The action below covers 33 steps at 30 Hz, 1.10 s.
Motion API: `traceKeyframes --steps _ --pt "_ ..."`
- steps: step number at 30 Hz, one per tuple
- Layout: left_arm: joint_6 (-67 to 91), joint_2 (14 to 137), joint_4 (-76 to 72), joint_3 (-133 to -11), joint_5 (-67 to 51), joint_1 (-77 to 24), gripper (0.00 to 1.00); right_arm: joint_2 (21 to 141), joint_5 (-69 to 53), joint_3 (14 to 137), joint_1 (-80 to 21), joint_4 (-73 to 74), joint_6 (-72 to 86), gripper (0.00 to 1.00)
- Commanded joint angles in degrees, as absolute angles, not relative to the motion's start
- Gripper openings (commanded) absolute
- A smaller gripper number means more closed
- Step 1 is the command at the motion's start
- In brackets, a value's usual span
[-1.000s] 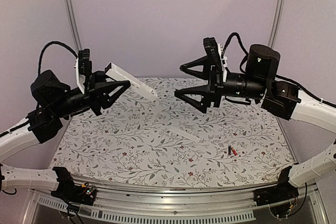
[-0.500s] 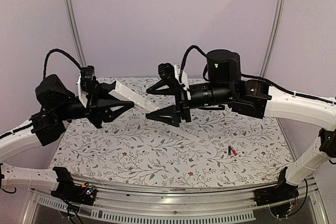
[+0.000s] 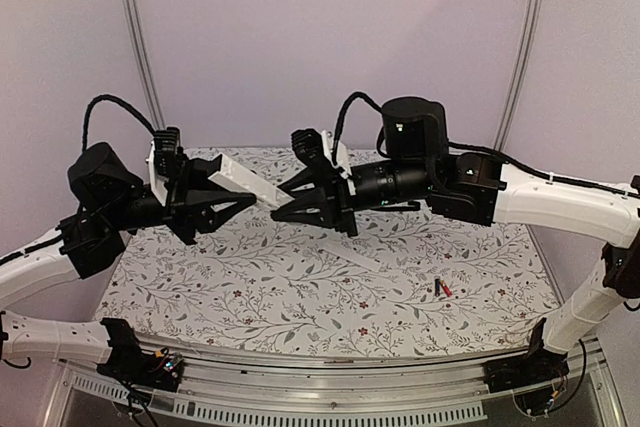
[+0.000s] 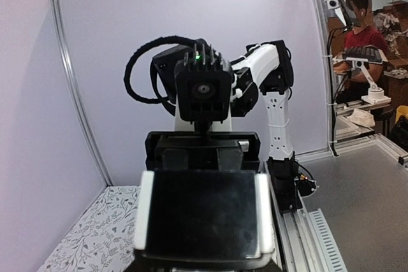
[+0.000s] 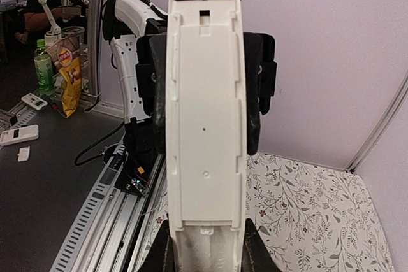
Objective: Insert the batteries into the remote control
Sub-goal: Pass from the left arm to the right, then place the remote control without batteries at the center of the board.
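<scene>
The remote control (image 3: pixel 250 179), a long white bar, hangs in the air above the back left of the table, held at both ends. My left gripper (image 3: pixel 235 185) is shut on its left part and my right gripper (image 3: pixel 278 204) is shut on its right end. The right wrist view shows the remote control's (image 5: pixel 205 125) white back with a recessed compartment open at the near end, my right fingers (image 5: pixel 159 253) pressed on both sides. In the left wrist view its dark face (image 4: pixel 204 214) fills the bottom. The red battery (image 3: pixel 446 288) and dark battery (image 3: pixel 437 288) lie together on the table's right.
A thin white cover plate (image 3: pixel 350 253) lies flat on the flowered table (image 3: pixel 250 297) below the grippers. Purple walls close the back and sides. A metal rail (image 3: pixel 300 397) runs along the near edge.
My right arm has swung left from the middle right to the remote control's free end, and its jaws have closed on it. The left arm lowered the remote control slightly and kept its hold.
</scene>
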<state>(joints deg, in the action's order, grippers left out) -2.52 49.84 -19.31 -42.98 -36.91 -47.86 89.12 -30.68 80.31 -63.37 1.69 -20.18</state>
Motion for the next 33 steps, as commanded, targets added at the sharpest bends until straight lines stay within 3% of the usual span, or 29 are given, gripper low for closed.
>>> traceKeyframes --steps 1,3,6,8,14,20,33 --pt "-2.98 49.83 -20.18 -42.01 -37.12 -48.91 0.0 90.29 -29.78 82.01 -63.63 2.18 -19.83 0.04" --pt "-2.3 49.79 -20.0 -42.09 -36.29 -48.88 0.0 89.94 -28.46 81.85 -63.59 2.95 -20.06 0.03" --pt "-0.19 48.71 -19.6 -41.82 -31.8 -48.89 0.67 88.94 -24.84 80.57 -63.57 5.23 -20.29 0.0" --pt "1.72 47.0 -19.26 -41.03 -28.99 -48.88 0.96 87.96 -21.98 78.45 -63.47 6.81 -20.38 0.0" --pt "3.97 38.59 -16.44 -37.89 -17.56 -48.87 1.0 87.48 -12.88 70.42 -63.02 13.59 -20.39 0.0" --pt "6.82 33.21 -13.35 -35.5 -3.57 -48.78 1.0 95.93 -10.45 66.08 -63.02 18.81 -19.39 0.0" --pt "4.58 35.58 -13.7 -36.38 -0.93 -48.69 1.0 109.01 -10.32 64.55 -64.14 17.26 -20.21 0.0"
